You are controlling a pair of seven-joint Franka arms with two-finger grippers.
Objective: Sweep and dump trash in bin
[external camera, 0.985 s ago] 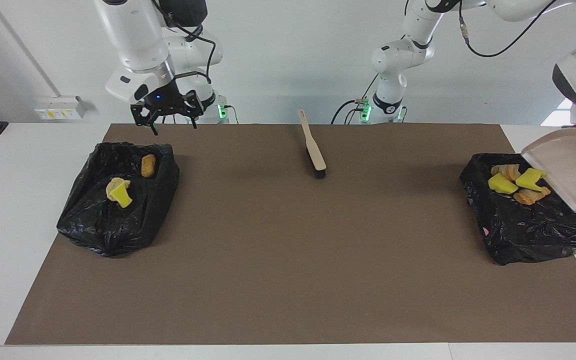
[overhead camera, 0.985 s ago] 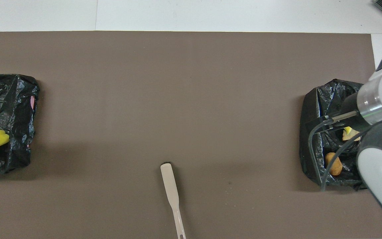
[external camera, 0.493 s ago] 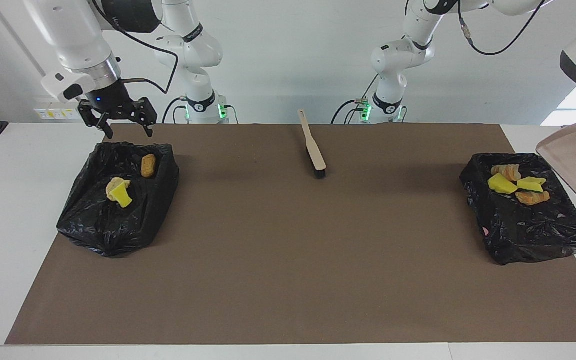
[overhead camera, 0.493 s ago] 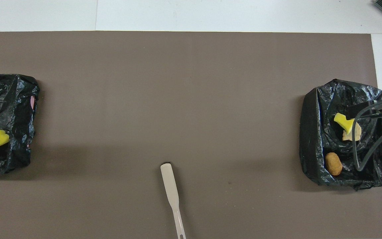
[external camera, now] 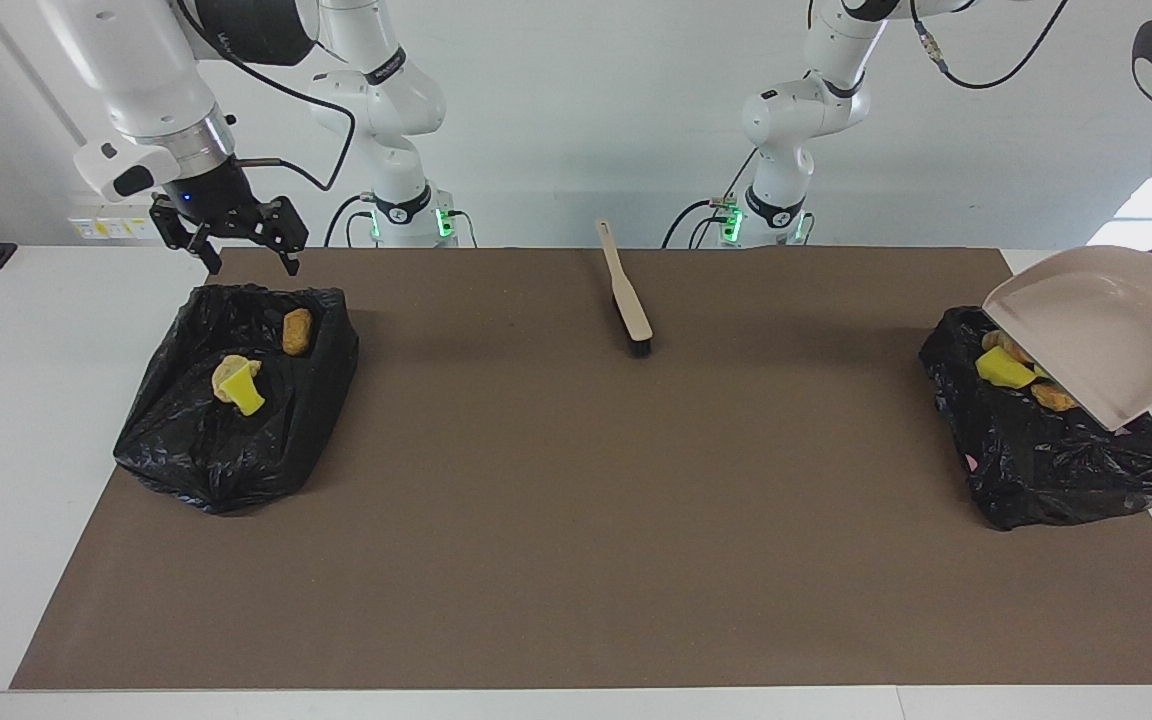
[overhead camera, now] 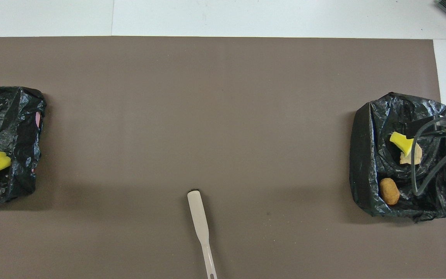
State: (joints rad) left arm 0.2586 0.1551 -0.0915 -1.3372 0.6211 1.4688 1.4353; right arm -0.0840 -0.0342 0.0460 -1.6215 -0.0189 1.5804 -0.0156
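I see the trash split between two bins lined with crinkly black plastic. The bin [external camera: 236,400] at the right arm's end holds a yellow sponge wedge [external camera: 248,399] lying against a pale bread lump [external camera: 230,374], plus a rounded tan lump [external camera: 297,330] nearer the robots. The other bin [external camera: 1056,450] at the left arm's end holds another yellow sponge [external camera: 1002,368] and an orange pastry piece [external camera: 1052,397], partly covered by the dustpan [external camera: 1101,330].

The dustpan is smooth beige plastic, scoop-shaped, tilted mouth-down over that bin, blocking the rest of its load. I can't see the left gripper itself; it is clamped shut out of frame where the dustpan's handle runs off the edge.

My right gripper [external camera: 248,262] hangs empty, fingers spread apart, high above its bin.

A flat beige brush [external camera: 626,293] with dark bristles lies on the brown mat [external camera: 576,520] near the robots, between the bins. The tabletop [external camera: 26,400] is white.
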